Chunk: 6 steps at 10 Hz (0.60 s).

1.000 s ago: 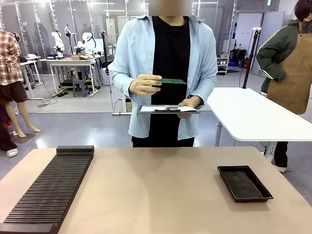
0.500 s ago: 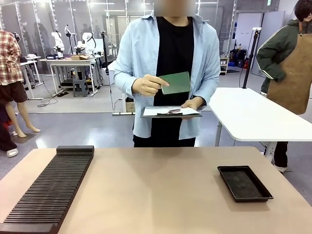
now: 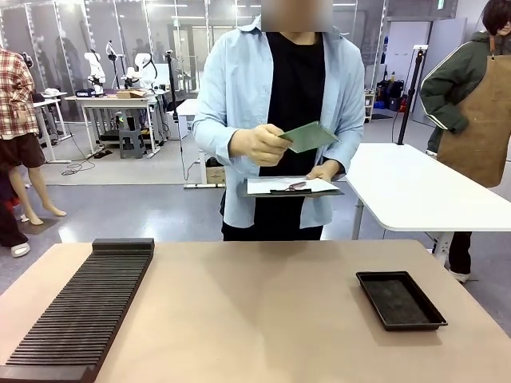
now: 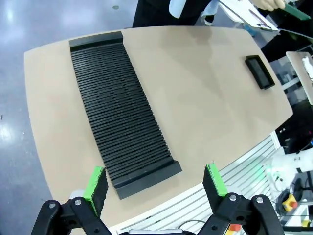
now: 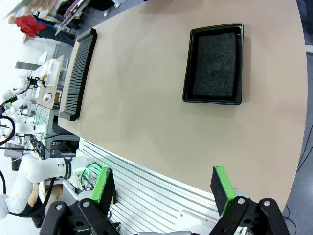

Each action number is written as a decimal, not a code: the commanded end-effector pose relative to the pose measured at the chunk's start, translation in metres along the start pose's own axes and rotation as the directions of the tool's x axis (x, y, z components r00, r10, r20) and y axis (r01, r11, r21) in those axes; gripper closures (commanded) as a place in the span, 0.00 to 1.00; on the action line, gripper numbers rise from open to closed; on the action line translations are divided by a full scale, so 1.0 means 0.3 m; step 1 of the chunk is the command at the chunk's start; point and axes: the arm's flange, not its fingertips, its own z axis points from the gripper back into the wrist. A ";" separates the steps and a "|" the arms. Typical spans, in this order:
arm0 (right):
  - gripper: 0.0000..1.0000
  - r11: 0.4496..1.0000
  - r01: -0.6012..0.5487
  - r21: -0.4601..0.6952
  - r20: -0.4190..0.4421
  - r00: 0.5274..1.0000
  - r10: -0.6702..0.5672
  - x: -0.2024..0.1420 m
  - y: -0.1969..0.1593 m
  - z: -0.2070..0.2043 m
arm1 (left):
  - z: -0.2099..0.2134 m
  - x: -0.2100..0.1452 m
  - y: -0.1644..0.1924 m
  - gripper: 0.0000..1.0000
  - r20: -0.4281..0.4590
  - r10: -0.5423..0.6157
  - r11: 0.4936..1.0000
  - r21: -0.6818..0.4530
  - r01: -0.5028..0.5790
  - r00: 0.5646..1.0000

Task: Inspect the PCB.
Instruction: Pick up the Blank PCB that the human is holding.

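At lower left of the front view, a black slotted rack point(image 3: 80, 311) lies on the tan table point(image 3: 255, 319). At upper centre, beyond the far edge, a person pinches the PCB point(image 3: 310, 136) by one end in one hand point(image 3: 259, 145). The green board is tilted, well above the table and just above a clipboard point(image 3: 291, 187) balanced on the other hand point(image 3: 323, 170). At lower right sits a shallow black tray point(image 3: 399, 299) with nothing in it.

Seen from the wrists, the left gripper point(image 4: 154, 178) hangs high over the rack and the right gripper point(image 5: 163, 185) high above the table. Each has its jaws spread wide, with nothing between the green pads.

The likeliest trouble is a slip. Held by a single end and canted, the board could slide from the fingertips onto the clipboard or down to the floor short of the table. The clipboard, propped from beneath on one hand, could tip too. An arm reaching in now would probably meet a board not yet offered.
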 end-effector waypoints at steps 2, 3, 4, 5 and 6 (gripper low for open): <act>0.00 1.000 -0.016 0.007 -0.001 1.000 0.016 -0.001 -0.002 0.006 | 0.002 -0.004 -0.008 0.00 -0.004 0.014 1.000 0.017 -0.013 1.000; 0.00 1.000 -0.016 0.007 -0.001 1.000 0.016 -0.001 -0.002 0.006 | 0.002 -0.004 -0.008 0.00 -0.004 0.014 1.000 0.017 -0.013 1.000; 0.00 1.000 -0.016 0.007 -0.001 1.000 0.016 -0.001 -0.002 0.006 | 0.002 -0.004 -0.008 0.00 -0.004 0.014 1.000 0.017 -0.013 1.000; 0.00 1.000 -0.016 0.007 -0.001 1.000 0.016 -0.001 -0.002 0.006 | 0.002 -0.004 -0.008 0.00 -0.004 0.014 1.000 0.017 -0.013 1.000; 0.00 1.000 -0.016 0.007 -0.001 1.000 0.016 -0.001 -0.002 0.006 | 0.002 -0.004 -0.008 0.00 -0.004 0.014 1.000 0.017 -0.013 1.000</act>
